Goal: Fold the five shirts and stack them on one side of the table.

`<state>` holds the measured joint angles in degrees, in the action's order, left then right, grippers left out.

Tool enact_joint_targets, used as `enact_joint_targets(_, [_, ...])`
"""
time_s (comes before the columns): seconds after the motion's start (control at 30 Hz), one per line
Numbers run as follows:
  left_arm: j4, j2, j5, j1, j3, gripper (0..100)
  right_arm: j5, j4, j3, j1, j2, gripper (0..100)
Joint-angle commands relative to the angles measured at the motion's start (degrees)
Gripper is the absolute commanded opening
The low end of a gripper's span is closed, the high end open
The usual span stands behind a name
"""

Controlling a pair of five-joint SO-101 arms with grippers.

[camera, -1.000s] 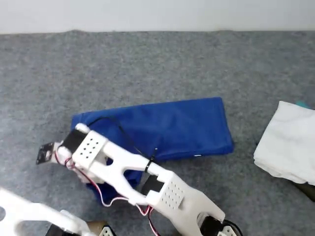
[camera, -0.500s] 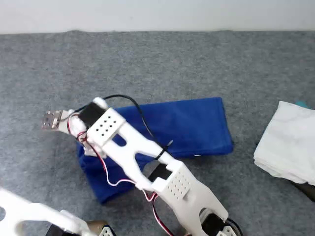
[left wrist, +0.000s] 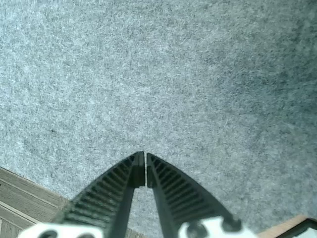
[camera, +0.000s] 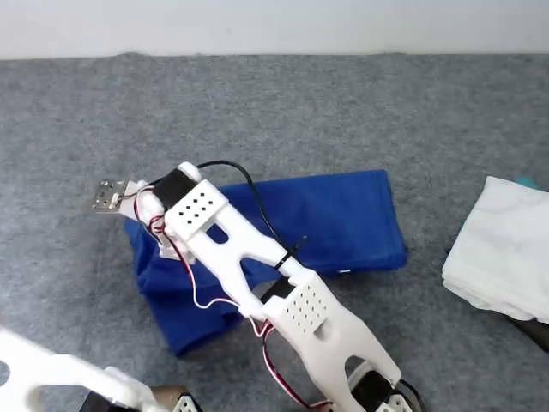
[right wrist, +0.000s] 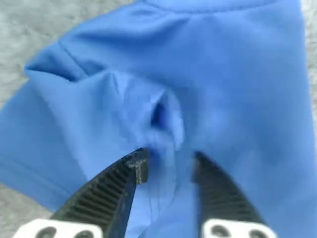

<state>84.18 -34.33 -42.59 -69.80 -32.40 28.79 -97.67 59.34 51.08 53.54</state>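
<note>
Light, limp and quick to bunch, the blue shirt [right wrist: 223,74] seems best pinched at a hemmed corner by the spread right gripper [right wrist: 169,161].

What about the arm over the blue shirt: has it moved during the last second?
Yes. Judged against the unmoved white cloth in the high view, the right arm has swung toward the table's far edge.

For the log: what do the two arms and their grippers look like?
White plastic shells on both. The right arm carries plates dotted with round holes, black motor blocks, and loose red, white and black cables. The left gripper and right gripper have black ribbed fingers tapering from white bases.
</note>
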Motion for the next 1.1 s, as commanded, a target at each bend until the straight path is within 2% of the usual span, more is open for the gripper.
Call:
enact_joint_targets(0.0, [-1.32, -1.85, -0.44, 0.18, 0.4, 2, -2.02, 0.48, 4.75, -2.24, -1.27, 24.9])
enact_joint_targets(0.13, [-1.32, -1.85, -0.44, 0.18, 0.31, 2, -2.02, -4.35, 11.34, -3.03, -1.19, 24.9])
enact_joint_targets(0.23, [-1.32, -1.85, -0.44, 0.18, 0.4, 2, -2.2, -5.41, 11.08, -4.62, -1.63, 23.3])
enact_joint_targets(0.37, [-1.32, -1.85, -0.44, 0.18, 0.4, 2, -2.2, -5.41, 4.48, -7.08, -3.74, 16.2])
enact_joint_targets(0.57, [-1.32, -1.85, -0.44, 0.18, 0.4, 2, -2.99, -5.41, -12.13, -6.81, -11.56, 17.9])
enact_joint_targets(0.7, [-1.58, -1.76, -0.44, 0.18, 0.4, 2, -5.89, -5.32, -21.89, -4.09, -18.51, 16.5])
enact_joint_targets(0.9, [-3.34, -1.49, -0.26, 0.44, 0.13, 2, -5.71, -5.23, -34.29, 5.05, -25.01, 17.5])
enact_joint_targets(1.07, [-2.99, -1.76, -0.18, 1.41, 0.04, 2, -5.71, -5.14, -38.42, 12.26, -26.33, 28.8])
